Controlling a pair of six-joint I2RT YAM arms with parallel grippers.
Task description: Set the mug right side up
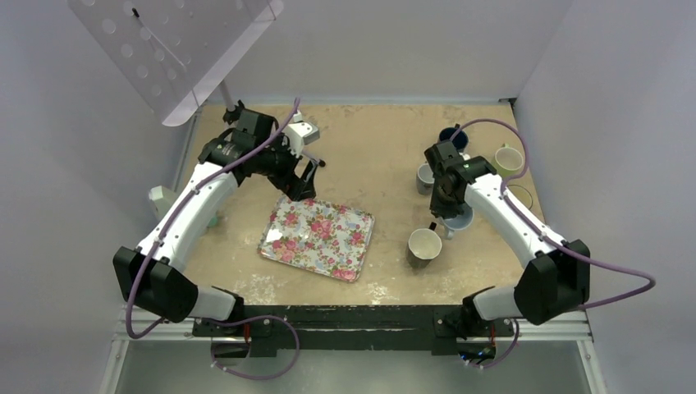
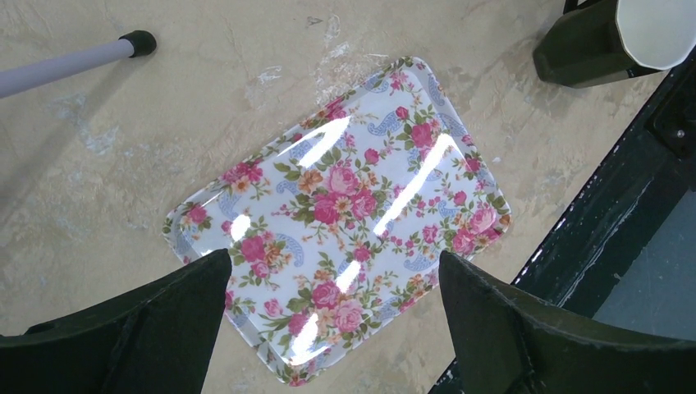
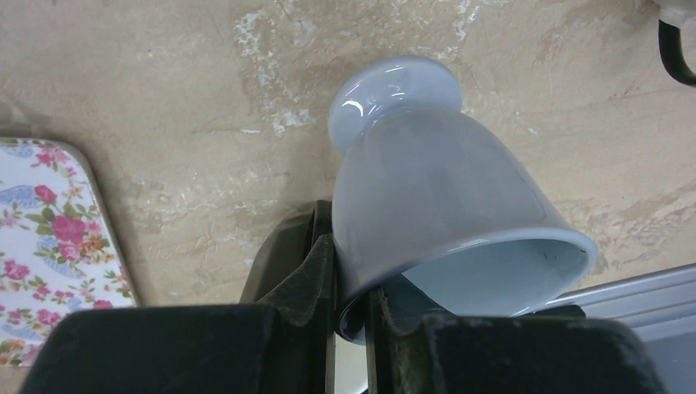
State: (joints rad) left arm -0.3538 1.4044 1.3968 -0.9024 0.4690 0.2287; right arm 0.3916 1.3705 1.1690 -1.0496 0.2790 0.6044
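- Right claw [image 3: 351, 271] is pinched nearly shut on the rim of the pale blue mug [image 3: 435, 189]. One finger is on the outside wall and the other is tucked inside the mouth.
- The mug hangs straight off that claw's tips, with its little foot pointing away from the claw toward the surface [image 3: 164, 98] and its open mouth tipped back up at the wrist.
- So I'd say the flip itself is pretty much done. It's tilted rather than properly upright, and I can't tell if the foot is touching down or hovering.
- What's left, as I read it: level it, set it on its foot, let go.
- Left claw [image 2: 332, 271] is spread wide with nothing in it, hanging over the floral tray [image 2: 176, 223], which sits right below its tips.
- Contents: the tray has nothing on it, and the blue mug's inside looks bare.
- The dark mug [image 1: 424, 245], on the arm-base side of the right claw and toward the tray, stands upright with a white inside and nothing visible in it.
- There's also a cluster of other mugs [image 1: 507, 158] beyond the right claw toward the back wall. They're too small to see into.
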